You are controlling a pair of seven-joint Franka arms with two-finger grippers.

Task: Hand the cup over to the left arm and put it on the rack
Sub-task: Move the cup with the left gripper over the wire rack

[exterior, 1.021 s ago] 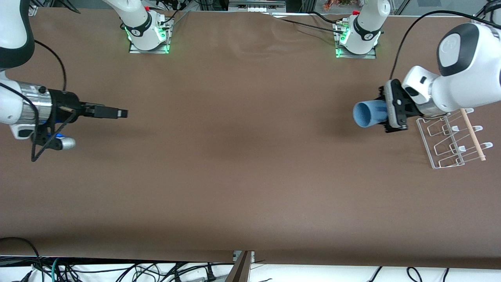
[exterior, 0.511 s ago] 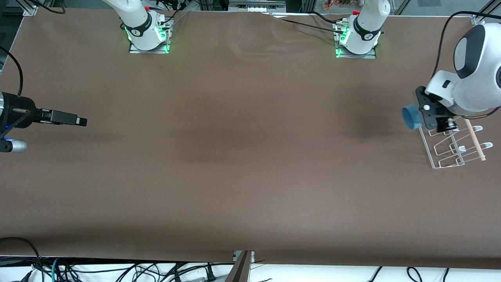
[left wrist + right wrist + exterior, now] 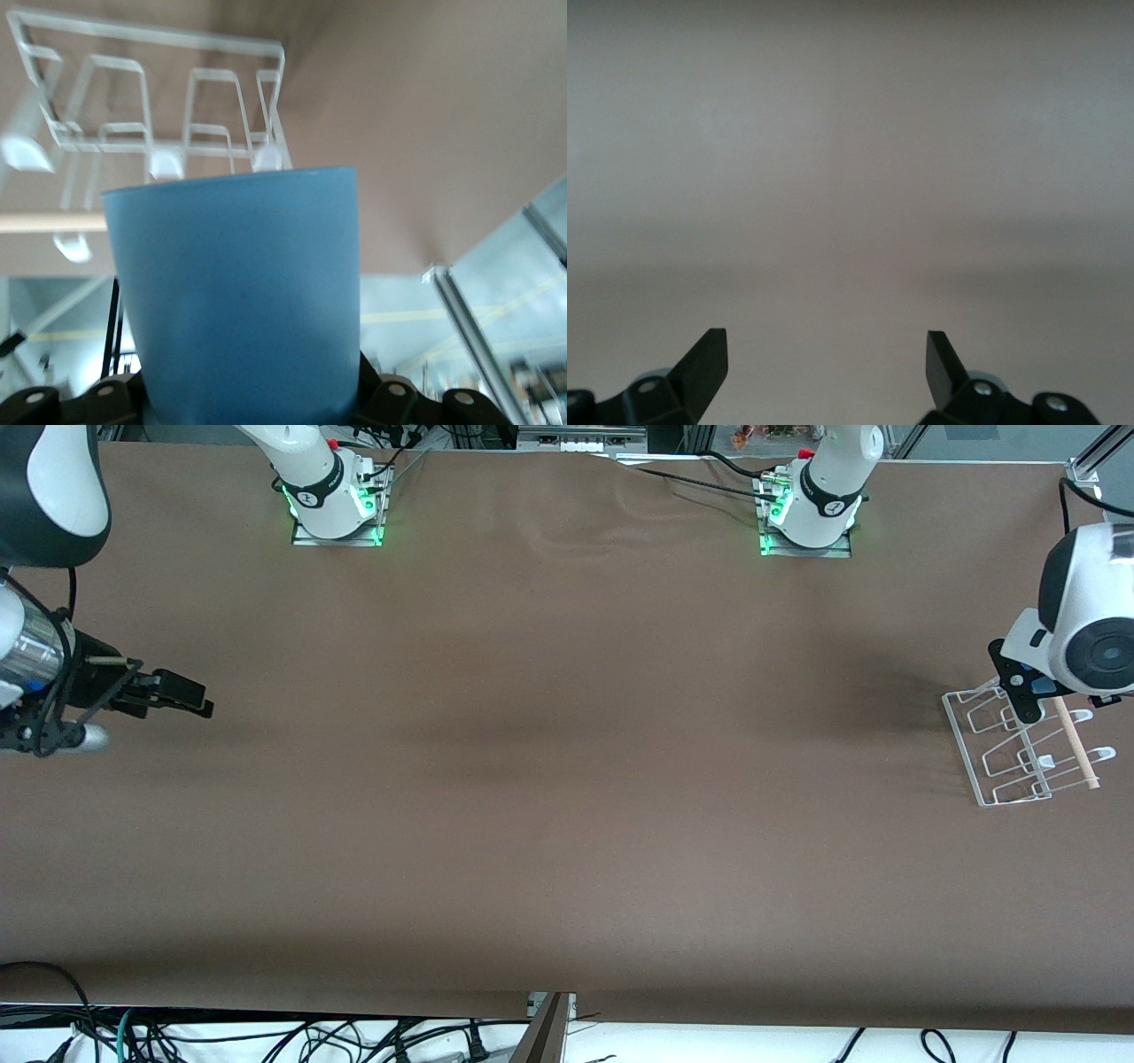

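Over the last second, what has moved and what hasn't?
The left gripper, shut on the cup, has carried it from over bare table toward the left arm's end and now holds it over the rack. The right gripper, open and empty, drew back toward the right arm's end of the table. The rack stayed where it was; nothing was grasped or released.

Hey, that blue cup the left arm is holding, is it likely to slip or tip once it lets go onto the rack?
The cup looks like smooth plain plastic, so it may slide in the left pincer. It seems thin and light, probably easy to knock. The rack is open wire with prongs, so the tapered cup could tip unless seated over one.
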